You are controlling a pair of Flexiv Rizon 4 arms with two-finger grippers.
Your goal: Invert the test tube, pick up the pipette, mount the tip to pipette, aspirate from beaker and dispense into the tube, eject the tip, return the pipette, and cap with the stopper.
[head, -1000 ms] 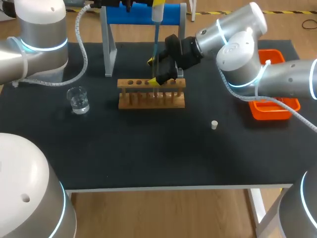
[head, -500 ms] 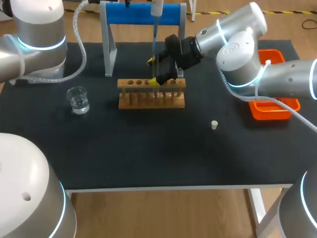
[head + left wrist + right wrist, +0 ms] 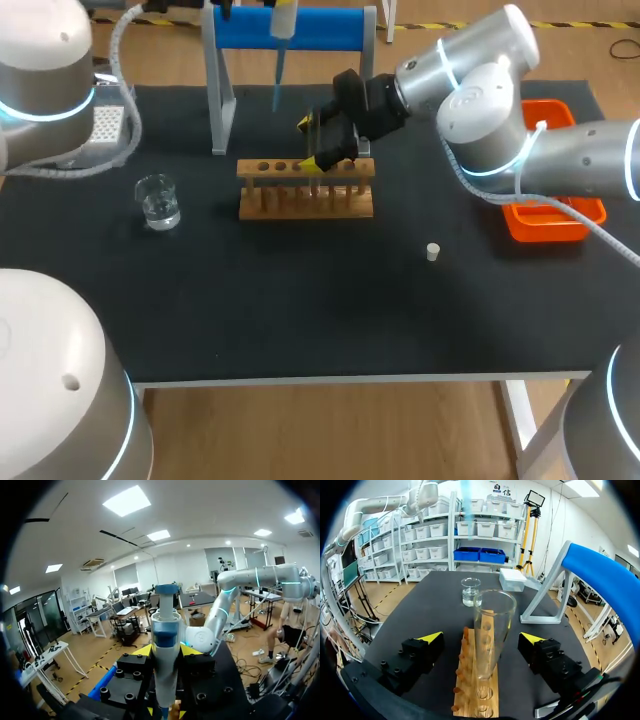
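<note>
Blue-tipped pipette (image 3: pixel 283 20) just slid toward upper left, your left gripper (image 3: pixel 166 652) clamped on it. Test tube (image 3: pixel 492 630) sits in the rack (image 3: pixel 305 190), upper middle, between the spread fingers of your right gripper (image 3: pixel 310 142). Dispense looks done, eject next.

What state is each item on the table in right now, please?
test tube: upright in rack, uncapped.
pipette: tip mounted, held above the table.
beaker: upright, holds clear liquid.
stopper: loose on table.
left gripper: jaws shut on pipette.
right gripper: jaws open around test tube.
</note>
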